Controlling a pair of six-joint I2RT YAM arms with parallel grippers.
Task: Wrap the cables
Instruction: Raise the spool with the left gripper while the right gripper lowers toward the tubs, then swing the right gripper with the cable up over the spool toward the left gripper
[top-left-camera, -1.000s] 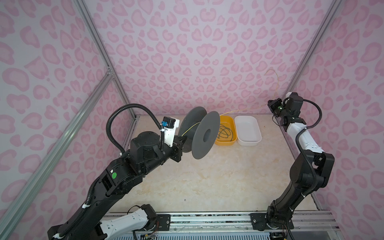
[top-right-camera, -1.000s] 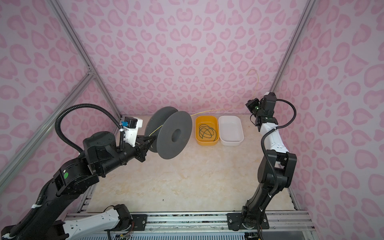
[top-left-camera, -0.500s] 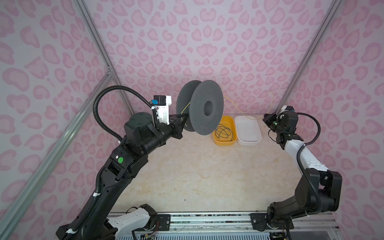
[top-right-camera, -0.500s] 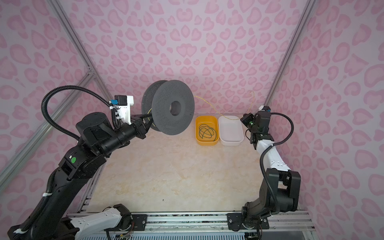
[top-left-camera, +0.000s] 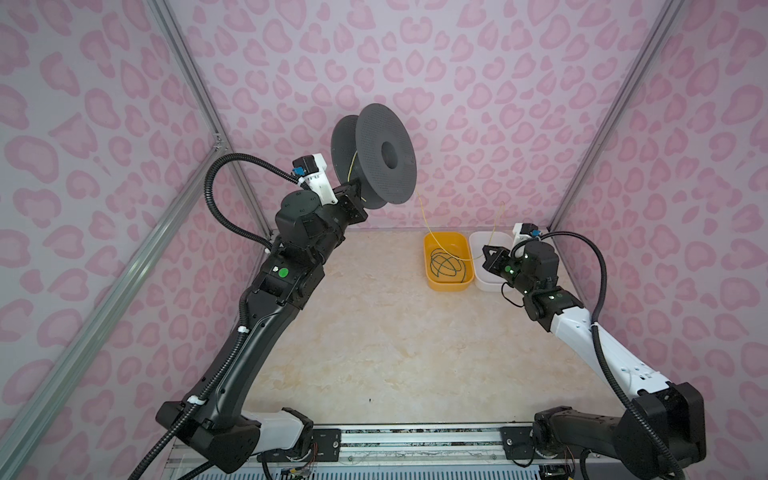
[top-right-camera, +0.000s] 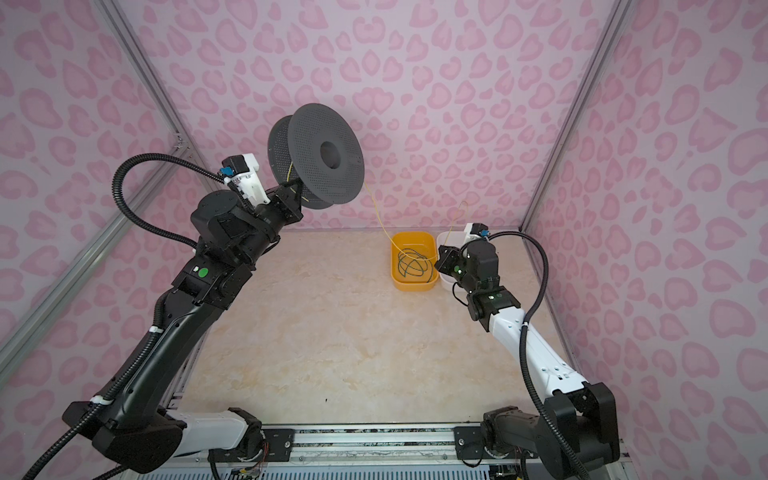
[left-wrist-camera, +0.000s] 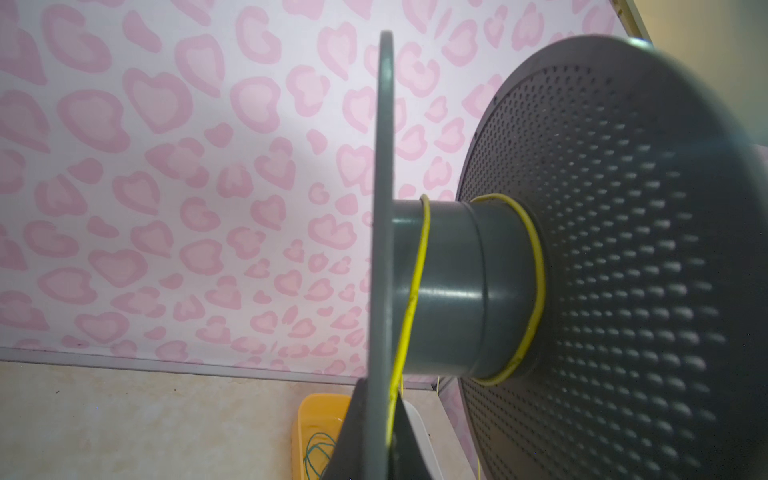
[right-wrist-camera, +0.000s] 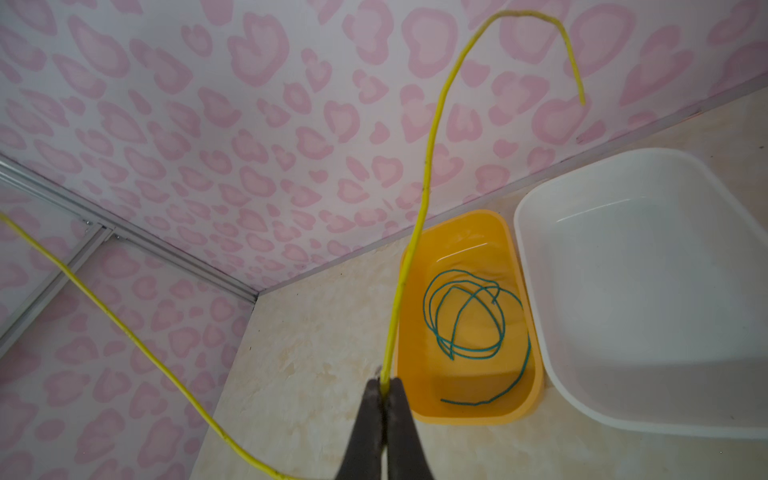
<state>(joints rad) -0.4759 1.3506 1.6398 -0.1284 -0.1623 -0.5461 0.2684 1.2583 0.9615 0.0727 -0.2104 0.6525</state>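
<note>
**Spool raised, yellow cable hanging slack.** A grey spool (top-left-camera: 384, 153) is held high above the table (top-left-camera: 374, 340), toward 11 o'clock in both top views. Its near flange is clamped edge-on by the left gripper (left-wrist-camera: 376, 436). In the left wrist view the yellow cable (left-wrist-camera: 542, 270) is seen looped around the hub. From the spool it is led down toward 4 o'clock, across the orange bin (top-left-camera: 430, 274), to the right gripper (right-wrist-camera: 384, 388), whose jaws are pinched tight on it. The free end is arched up above that gripper. The right gripper is poised low at 3 o'clock of the orange bin, over the white bin (top-left-camera: 484, 241). The green cable (right-wrist-camera: 465, 328) is seen coiled in loose loops on the floor of the orange bin, which is placed at 1 o'clock on the table, with the white bin set just beside it at 3 o'clock.
</note>
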